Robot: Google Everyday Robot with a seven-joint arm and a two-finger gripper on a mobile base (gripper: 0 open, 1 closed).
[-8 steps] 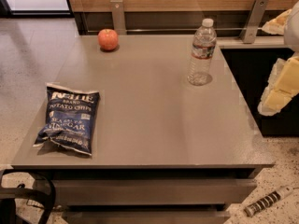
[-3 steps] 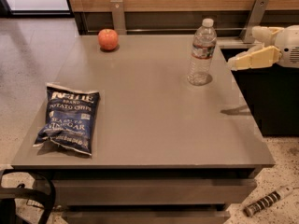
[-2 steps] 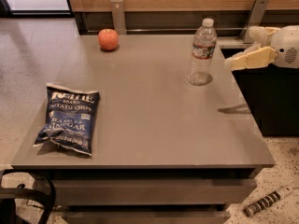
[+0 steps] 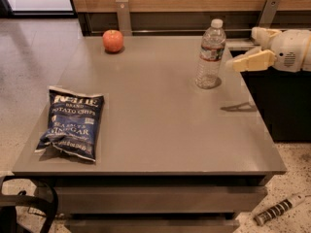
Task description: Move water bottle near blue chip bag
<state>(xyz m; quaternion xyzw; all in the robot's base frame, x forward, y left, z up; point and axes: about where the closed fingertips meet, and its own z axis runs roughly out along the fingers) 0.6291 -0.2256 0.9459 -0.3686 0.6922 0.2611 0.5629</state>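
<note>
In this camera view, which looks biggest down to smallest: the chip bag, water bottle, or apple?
1. blue chip bag, though nearest the camera.
2. water bottle.
3. apple, farthest back.
The gripper, open, hovers beside the water bottle at the view's right, not touching.

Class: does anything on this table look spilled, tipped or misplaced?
Nothing stands out. The clear ribbed plastic water bottle stands upright, the dark blue chip bag lies flat; the end effector hovers beside the bottle, not touching.

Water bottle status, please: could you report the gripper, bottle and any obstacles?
Gripper open, right of water bottle, apart from it. Bottle upright, back right of table; blue chip bag front left. Apple back left, off the straight path.
</note>
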